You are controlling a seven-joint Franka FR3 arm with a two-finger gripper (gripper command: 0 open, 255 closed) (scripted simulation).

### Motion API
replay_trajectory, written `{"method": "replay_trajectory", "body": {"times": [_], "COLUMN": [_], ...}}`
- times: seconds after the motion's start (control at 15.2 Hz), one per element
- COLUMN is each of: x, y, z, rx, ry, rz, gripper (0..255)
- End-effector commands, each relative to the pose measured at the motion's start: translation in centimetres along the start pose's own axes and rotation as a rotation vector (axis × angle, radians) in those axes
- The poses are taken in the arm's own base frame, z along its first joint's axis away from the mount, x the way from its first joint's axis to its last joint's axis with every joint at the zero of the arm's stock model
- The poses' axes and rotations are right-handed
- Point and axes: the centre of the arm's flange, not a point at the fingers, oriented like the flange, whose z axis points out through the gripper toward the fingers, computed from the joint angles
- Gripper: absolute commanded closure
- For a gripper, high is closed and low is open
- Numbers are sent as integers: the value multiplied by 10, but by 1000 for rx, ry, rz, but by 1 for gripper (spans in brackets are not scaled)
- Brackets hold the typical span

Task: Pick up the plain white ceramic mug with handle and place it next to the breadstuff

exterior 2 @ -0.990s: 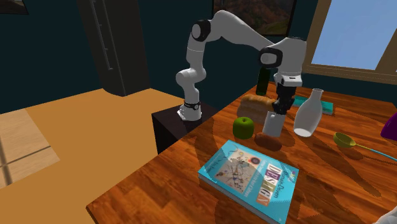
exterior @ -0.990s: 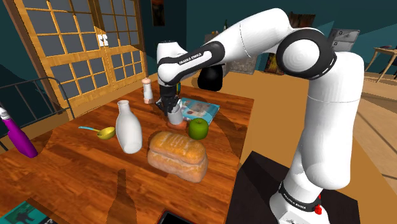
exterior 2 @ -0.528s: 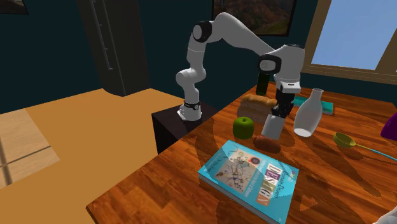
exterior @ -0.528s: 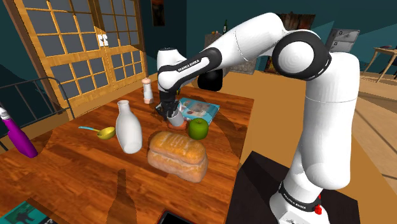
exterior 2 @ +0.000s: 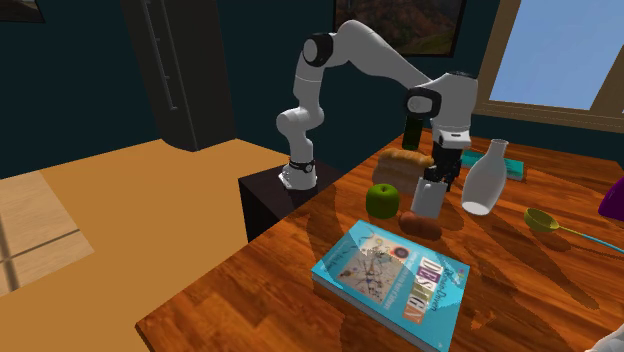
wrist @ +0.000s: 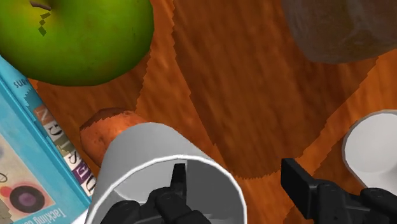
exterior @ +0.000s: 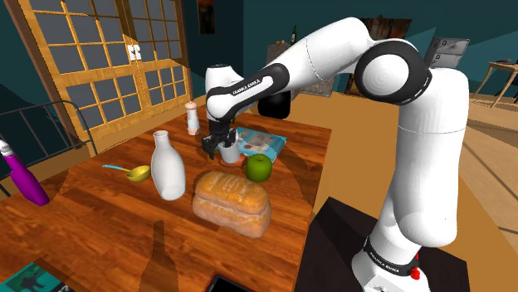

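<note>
In the shoulder view the gripper [exterior: 217, 150] hangs over the pale mug [exterior: 228, 155], which sits on the wooden table [exterior: 100, 217] between the white bottle [exterior: 168, 165] and the green apple [exterior: 258, 167], near the bread loaf [exterior: 232, 201] but not against it. The spot is crowded, so a careless lift could likely knock the apple or the bottle. In the second exterior view the mug [exterior 2: 428, 198] looks a little tilted, just beside a brown tuber [exterior 2: 420, 223], with the blue book [exterior 2: 395, 283] nearer the camera. If the mug leans on the tuber, a squeeze may rock it over or send the tuber rolling. In the wrist view the fingers [wrist: 179, 181] stand apart and clasp nothing. One reaches inside the mug [wrist: 146, 159] and the other stands outside, clear of its wall, so the gripper [wrist: 234, 168] straddles the rim. A pinch on that thin, curved wall could slip or let the mug swing. I cannot make out the handle, so its position is a further unknown.
</note>
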Motion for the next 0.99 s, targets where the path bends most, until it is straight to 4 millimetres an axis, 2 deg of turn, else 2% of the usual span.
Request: {"method": "replay_trajectory", "body": {"times": [0.0,0.2,0.46,0.92], "x": [0,-1,0,0], "y": [2,2,2,2], "z": [4,4,-46,-46], "rx": [-2,-2,-2,-2], "ry": [-7,-7,-7,-7], "rz": [2,2,2,2], "gripper": [0,0,0,0]}}
